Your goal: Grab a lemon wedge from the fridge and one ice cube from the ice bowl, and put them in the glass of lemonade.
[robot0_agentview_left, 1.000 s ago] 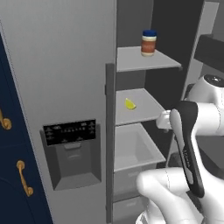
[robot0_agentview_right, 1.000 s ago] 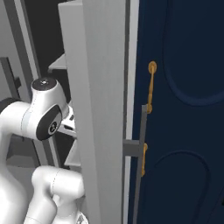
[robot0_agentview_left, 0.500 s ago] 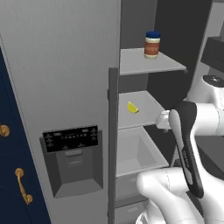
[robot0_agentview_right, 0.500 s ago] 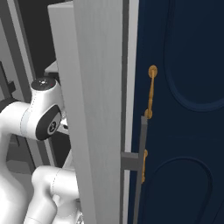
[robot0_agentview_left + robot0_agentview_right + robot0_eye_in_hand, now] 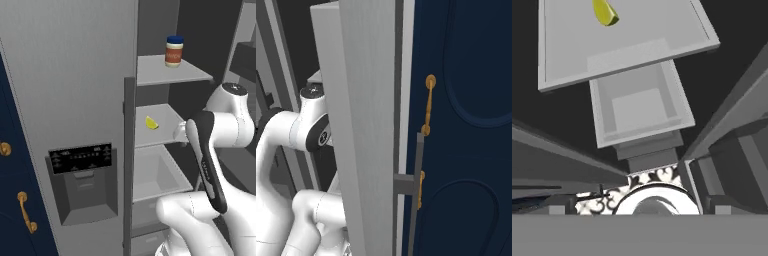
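Gripper of mine sits hidden behind my forearm at the shelf's edge, so I cannot tell whether it is spread. The lemon wedge (image 5: 151, 123) lies on the fridge's (image 5: 75, 75) middle shelf (image 5: 167, 127), a drawer (image 5: 157, 172) below, a jar (image 5: 173, 51) on the shelf above.

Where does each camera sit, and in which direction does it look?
Left base view: behind the arm on its left, facing the open fridge; lemon wedge on the middle shelf, jar on the shelf above; white arm at lower right.
Right base view: behind on the right, facing the fridge door's edge and a navy cabinet; arm at lower left.
Hand view: on the hand, looking down over that shelf and a drawer below it.
Shared: left base and hand views both show the wedge, shelf and drawer.
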Motion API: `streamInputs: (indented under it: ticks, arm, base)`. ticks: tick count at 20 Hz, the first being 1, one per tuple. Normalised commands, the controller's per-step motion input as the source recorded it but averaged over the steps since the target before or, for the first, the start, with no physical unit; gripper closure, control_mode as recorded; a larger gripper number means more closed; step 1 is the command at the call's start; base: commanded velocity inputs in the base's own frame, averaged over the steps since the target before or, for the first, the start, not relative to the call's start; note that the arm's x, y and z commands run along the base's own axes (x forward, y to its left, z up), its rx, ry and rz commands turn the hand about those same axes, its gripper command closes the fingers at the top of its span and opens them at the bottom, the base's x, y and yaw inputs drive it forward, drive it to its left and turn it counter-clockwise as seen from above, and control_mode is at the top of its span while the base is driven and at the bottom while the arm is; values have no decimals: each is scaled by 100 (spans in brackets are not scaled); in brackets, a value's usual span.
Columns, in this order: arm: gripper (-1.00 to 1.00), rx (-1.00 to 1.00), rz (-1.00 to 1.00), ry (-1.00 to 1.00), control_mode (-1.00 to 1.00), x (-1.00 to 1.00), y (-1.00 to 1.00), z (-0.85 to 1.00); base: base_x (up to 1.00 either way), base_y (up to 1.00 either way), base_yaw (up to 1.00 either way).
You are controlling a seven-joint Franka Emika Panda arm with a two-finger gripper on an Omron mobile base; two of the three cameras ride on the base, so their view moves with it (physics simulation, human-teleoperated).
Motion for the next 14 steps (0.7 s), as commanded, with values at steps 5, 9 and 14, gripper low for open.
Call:
streamInputs:
  ticks: [5,9,14]
  arm:
    - [-100,0,0,7,-100,58,0,-1]
    - [-100,0,10,29,-100,55,6,3]
    - [-100,-1,18,-16,-100,-3,10,52]
  base:
    - [0,0,0]
    - [0,0,0]
    - [0,0,0]
